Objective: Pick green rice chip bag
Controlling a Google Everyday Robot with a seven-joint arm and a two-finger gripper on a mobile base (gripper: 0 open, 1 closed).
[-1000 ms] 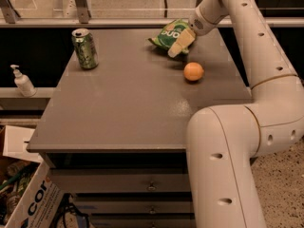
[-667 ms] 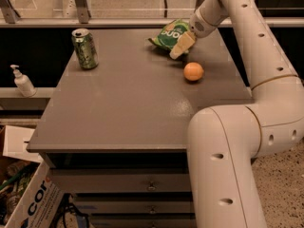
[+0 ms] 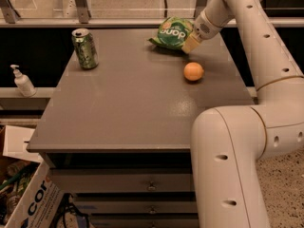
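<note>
The green rice chip bag is at the far right of the grey table, crinkly green with white lettering, tilted with its left corner low by the tabletop. My gripper reaches down from the arm at the top right and is closing on the bag's right edge. One tan finger shows in front of the bag's right edge; the other is hidden behind it.
An orange lies just in front of the bag. A green soda can stands at the far left. My arm's large white links cover the table's right front. A soap pump bottle and a cardboard box are on the left.
The gripper has shifted slightly right and down at the bag's edge, and the bag's top has risen a little. The can and the orange have not moved.
</note>
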